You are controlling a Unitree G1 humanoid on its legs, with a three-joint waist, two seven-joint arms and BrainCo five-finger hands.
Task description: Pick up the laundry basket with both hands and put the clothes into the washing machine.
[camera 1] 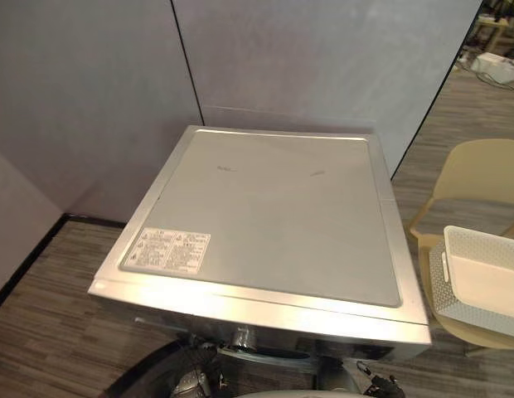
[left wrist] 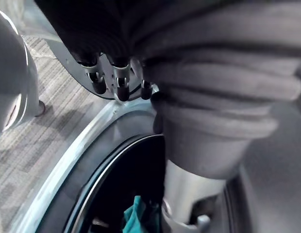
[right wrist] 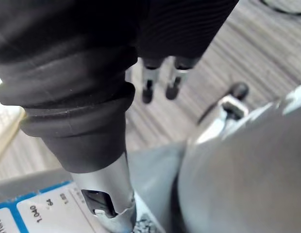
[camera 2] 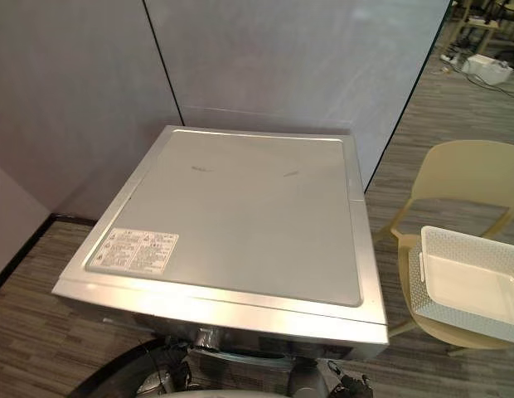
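Both arms are moving with fingers loosely straight, holding nothing: your left robot hand (left wrist: 116, 80) by the round front opening of the silver washing machine (camera 1: 273, 215), your right robot hand (right wrist: 148, 82) over the grey striped floor (right wrist: 267, 53). A teal cloth (left wrist: 138, 218) lies inside the dark drum, and the white perforated plastic laundry basket (camera 1: 446, 290) sits on the pale yellow chair (camera 1: 477, 174), seemingly empty. Loading looks done; next, check for leftovers.

Grey partitions (camera 1: 323, 58), striped floor (camera 1: 41, 332), beige chair (camera 1: 481, 178)
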